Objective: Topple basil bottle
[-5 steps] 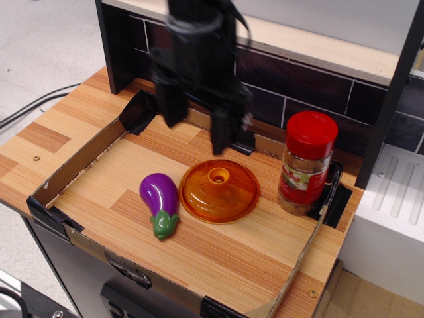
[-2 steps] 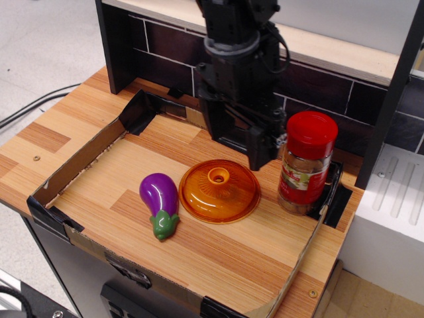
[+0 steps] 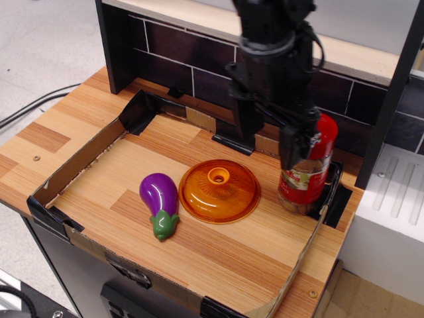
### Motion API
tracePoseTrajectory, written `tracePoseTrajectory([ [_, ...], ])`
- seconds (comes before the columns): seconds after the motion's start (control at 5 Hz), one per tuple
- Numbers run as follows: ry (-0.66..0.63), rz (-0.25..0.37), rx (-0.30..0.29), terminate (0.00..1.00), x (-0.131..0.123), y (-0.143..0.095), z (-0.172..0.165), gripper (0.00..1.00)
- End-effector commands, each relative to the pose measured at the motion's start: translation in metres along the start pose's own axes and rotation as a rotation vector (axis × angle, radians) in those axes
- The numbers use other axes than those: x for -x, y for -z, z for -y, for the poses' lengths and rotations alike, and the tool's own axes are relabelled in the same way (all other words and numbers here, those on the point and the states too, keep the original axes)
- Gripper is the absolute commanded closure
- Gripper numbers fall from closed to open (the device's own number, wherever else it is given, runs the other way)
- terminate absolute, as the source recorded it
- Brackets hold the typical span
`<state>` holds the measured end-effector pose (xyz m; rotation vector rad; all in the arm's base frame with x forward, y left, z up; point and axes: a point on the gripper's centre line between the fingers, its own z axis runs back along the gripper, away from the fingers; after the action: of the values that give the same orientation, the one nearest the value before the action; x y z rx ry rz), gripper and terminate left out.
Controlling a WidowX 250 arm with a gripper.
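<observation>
Compared with the earlier frames, the gripper (image 3: 268, 136) has travelled from the back-left of the desk toward its right edge; it now overlaps the upper part of the basil bottle (image 3: 303, 183), where previously a gap separated them; the bottle, eggplant and lid have not shifted.

Near to far: the eggplant (image 3: 159, 197) lies near the front-centre, stem end toward the front edge; the orange lid (image 3: 218, 190) rests flat just right of it, knob upward; the basil bottle stands upright at the right edge, close to the back-right corner, inside the cardboard border (image 3: 78, 156).

Gripper state: the two fingers are spread well apart; the right-hand finger (image 3: 291, 146) covers the bottle's red cap and upper label; the other finger hangs to the left, clear of the bottle; nothing is gripped; actual contact with the bottle cannot be confirmed from this view.
</observation>
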<state>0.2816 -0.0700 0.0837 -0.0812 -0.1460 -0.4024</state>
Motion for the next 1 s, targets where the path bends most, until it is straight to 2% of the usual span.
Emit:
tracePoseTrajectory([
  [0.0, 0.003, 0.038, 0.003, 0.0, -0.021, -0.01, 0.005, 0.0],
  [0.4, 0.008, 0.034, 0.011, 0.0, -0.026, -0.009, 0.015, 0.0],
  [0.8, -0.028, 0.076, -0.022, 0.0, -0.035, -0.003, 0.021, 0.0],
])
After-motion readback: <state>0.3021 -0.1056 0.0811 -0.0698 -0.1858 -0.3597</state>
